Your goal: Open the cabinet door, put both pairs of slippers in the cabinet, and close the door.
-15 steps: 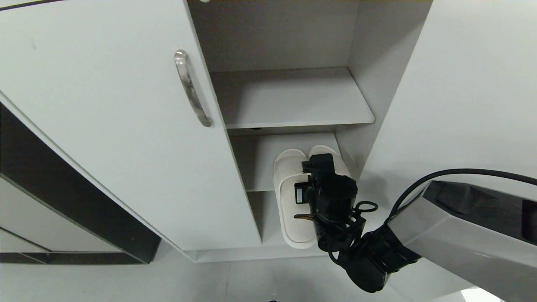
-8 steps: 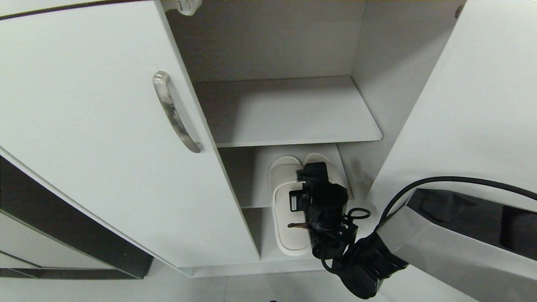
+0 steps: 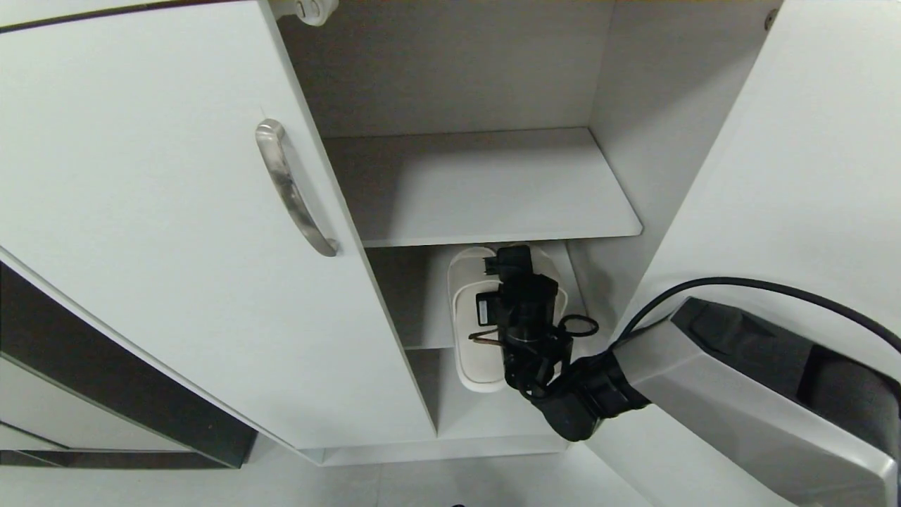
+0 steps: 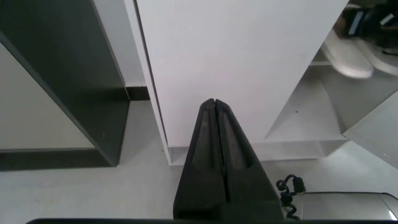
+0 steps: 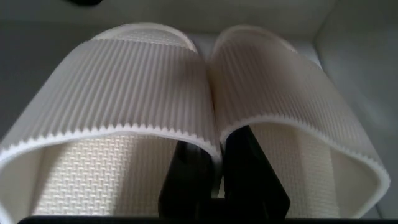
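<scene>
White cabinet door (image 3: 809,176) open, right claw (image 5: 217,177) pinching the cream ribbed slippers (image 3: 473,352) over the lower shelf (image 3: 422,310) (second pair and closing apparently remain).

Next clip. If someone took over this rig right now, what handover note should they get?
Right pincer: shut on the pair of white ribbed slippers, one finger inside each. The pair is partly in over the lower white shelf, heels past its front edge.
Left pincer: shut, empty, low in front of the closed left door.
Done: right door is open.
Left: set this pair down, put the other pair in, close the door.
</scene>
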Available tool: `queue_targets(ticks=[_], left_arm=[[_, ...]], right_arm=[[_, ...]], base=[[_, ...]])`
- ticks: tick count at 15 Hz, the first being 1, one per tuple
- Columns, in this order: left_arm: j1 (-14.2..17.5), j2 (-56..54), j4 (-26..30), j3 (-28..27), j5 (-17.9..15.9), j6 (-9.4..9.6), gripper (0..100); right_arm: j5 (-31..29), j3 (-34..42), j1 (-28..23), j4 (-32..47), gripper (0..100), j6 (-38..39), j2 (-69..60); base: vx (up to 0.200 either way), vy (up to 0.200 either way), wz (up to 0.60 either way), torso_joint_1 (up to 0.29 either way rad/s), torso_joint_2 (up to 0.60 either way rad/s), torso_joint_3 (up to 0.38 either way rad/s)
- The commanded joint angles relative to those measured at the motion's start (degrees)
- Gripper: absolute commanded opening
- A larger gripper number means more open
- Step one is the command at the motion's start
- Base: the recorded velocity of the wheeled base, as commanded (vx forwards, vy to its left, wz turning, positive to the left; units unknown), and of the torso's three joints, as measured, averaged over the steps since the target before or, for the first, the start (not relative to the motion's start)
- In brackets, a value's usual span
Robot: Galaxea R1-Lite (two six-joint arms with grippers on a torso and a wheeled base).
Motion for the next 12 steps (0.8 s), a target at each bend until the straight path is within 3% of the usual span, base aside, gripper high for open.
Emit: queue_targets(ticks=[1, 8, 9, 12], left_arm=[[0.06, 0.07, -0.01, 0.00, 0.06, -0.03, 0], [0.06, 0.07, -0.01, 0.00, 0.06, -0.12, 0], [0.06, 0.07, -0.01, 0.00, 0.06, -0.12, 0], [0.06, 0.07, -0.01, 0.00, 0.06, -0.12, 0]], right_arm=[[-0.03, -8.77, -1.69, 4.79, 0, 0.01, 4.67], [0.67, -16.33, -3.09, 10.85, 0, 0.36, 8.53], [0.67, -16.42, -3.27, 10.94, 100, 0.36, 8.45], [0.59, -14.05, -3.00, 9.80, 100, 0.45, 7.13]], base=[[0.000, 0.000, 0.00, 0.000, 0.00, 0.000], [0.000, 0.000, 0.00, 0.000, 0.00, 0.000], [0.000, 0.000, 0.00, 0.000, 0.00, 0.000], [0.000, 0.000, 0.00, 0.000, 0.00, 0.000]])
